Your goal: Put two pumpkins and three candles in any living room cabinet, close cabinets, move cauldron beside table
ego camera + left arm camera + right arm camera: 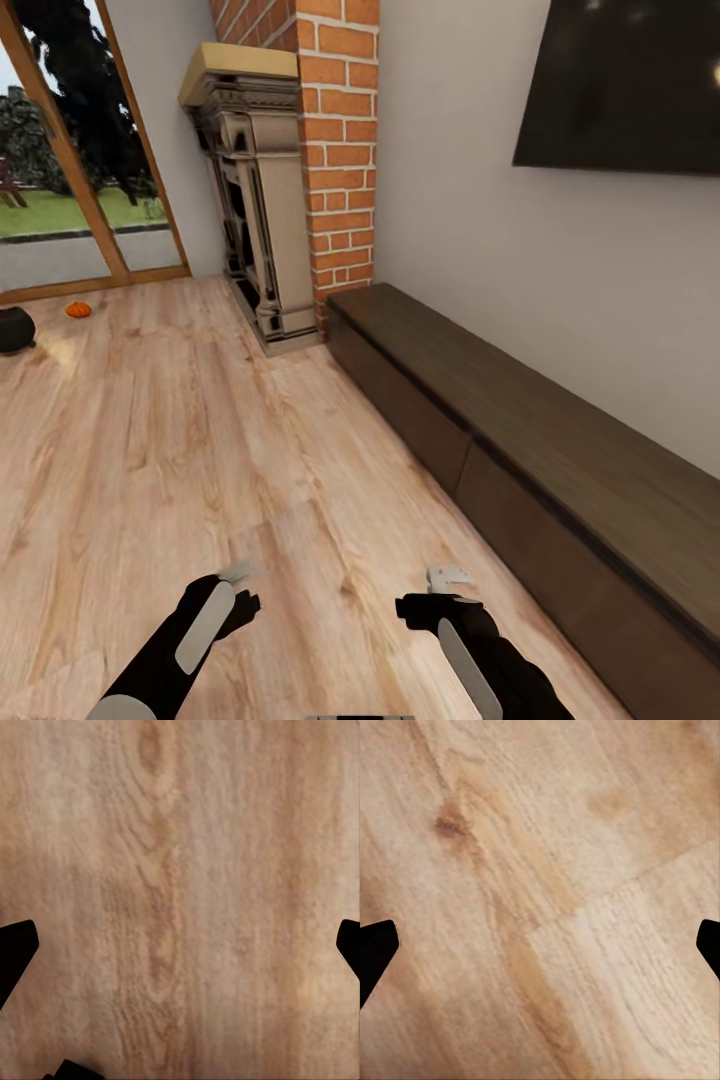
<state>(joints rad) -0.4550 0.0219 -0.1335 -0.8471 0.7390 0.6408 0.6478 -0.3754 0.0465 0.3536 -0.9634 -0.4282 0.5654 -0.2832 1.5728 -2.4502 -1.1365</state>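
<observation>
The long dark-brown cabinet (520, 440) runs along the right wall, both drawers shut, its top bare. One orange pumpkin (78, 310) lies on the floor far off at the left, by the glass door, with the black cauldron (14, 330) just beside it at the picture's edge. The candles are out of view. My left gripper (243, 580) and right gripper (447, 580) hang low over the wooden floor, well short of the cabinet. Both wrist views look straight down at bare floorboards, with the fingertips (15, 949) (375, 945) spread wide and nothing between them.
A brick chimney with an ornate fireplace (255, 220) stands against the far wall beside the cabinet's end. A dark television (625, 80) hangs above the cabinet. A glass door with a wooden frame (70, 180) fills the left. Wooden floor lies open between me and the pumpkin.
</observation>
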